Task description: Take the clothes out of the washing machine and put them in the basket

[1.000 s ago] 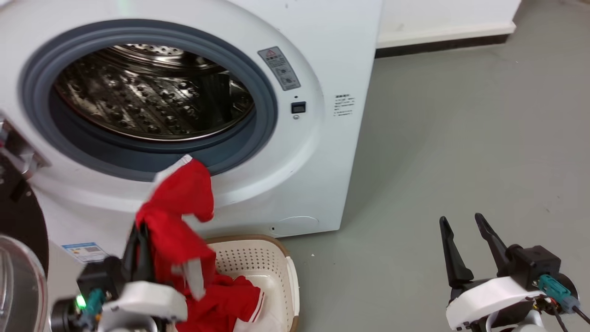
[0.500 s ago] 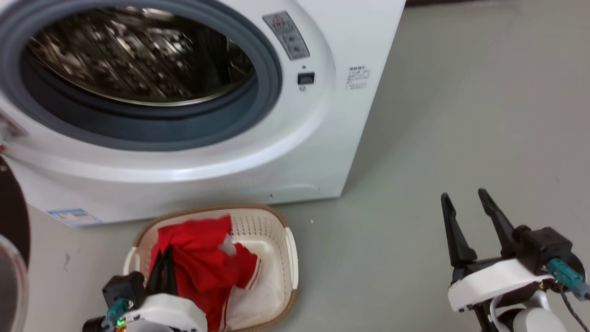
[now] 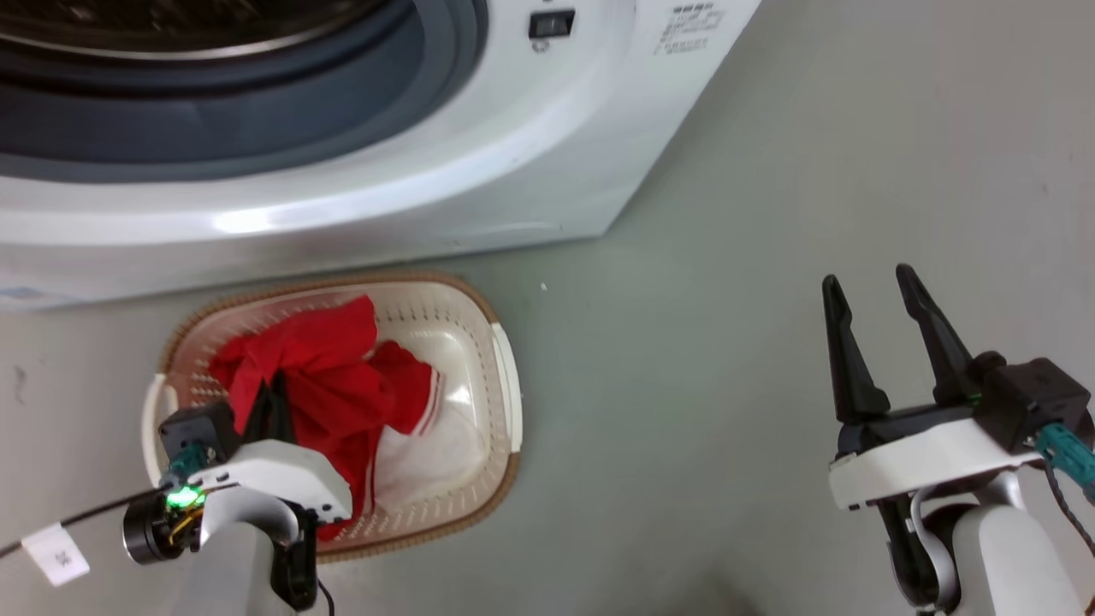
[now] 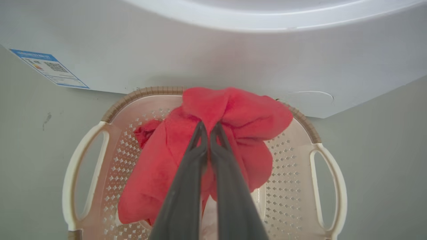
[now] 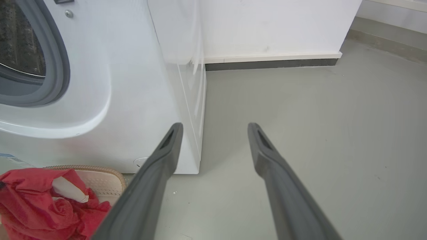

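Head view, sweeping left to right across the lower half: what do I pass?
The basket holding the clothes → grey floor → right gripper, open. The left gripper overlaps the clothes, so it is left unplaced.

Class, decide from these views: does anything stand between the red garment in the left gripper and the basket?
Nothing visible does. The left gripper is shut on the clothes, which already hang inside the open basket.

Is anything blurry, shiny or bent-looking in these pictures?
Head view: a glare streak on the washing machine, its small print smeared. Left wrist view: the left gripper looks soft near the lens. Right wrist view: the machine's upright edges lean, a wide-lens effect.
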You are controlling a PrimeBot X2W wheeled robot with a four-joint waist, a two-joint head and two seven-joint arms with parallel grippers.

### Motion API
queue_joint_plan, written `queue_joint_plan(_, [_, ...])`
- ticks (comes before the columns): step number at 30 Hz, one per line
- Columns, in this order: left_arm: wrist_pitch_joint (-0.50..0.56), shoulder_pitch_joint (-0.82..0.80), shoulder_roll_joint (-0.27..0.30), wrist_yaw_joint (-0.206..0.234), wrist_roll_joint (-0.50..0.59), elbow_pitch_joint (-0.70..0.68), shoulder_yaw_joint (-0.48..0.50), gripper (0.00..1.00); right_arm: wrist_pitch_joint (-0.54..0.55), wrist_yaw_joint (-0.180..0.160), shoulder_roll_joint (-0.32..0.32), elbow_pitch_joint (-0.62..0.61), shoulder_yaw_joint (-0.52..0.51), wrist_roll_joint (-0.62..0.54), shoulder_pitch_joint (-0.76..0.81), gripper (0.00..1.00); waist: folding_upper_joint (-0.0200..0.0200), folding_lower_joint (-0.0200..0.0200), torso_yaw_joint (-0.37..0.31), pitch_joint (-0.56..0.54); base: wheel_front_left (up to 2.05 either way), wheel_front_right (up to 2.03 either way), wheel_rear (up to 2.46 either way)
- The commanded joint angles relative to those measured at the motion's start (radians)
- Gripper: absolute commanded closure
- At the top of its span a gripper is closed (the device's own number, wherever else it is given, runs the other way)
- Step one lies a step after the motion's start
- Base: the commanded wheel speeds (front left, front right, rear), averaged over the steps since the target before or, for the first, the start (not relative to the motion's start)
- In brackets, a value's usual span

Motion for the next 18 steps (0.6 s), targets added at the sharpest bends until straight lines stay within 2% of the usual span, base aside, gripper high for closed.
queue_joint_plan(1, [-0.003, -0.022, 0.008, -0.005, 0.007, 0.024, 0.004, 1.0, -0.007, -0.001, 0.001, 0.0, 0.005, 0.0, -0.019, 0.0, 0.0, -0.0002, -0.023, 0.062, 0.0, 0.0, 0.0])
queue_joint_plan(18, [-0.003, -0.178, 0.024, -0.028, 0.018, 0.422, 0.078, 1.0, -0.043, -0.001, 0.0, 0.038, 0.024, 0.017, -0.077, 0.0, 0.0, -0.0002, -0.062, 0.153, 0.0, 0.0, 0.0])
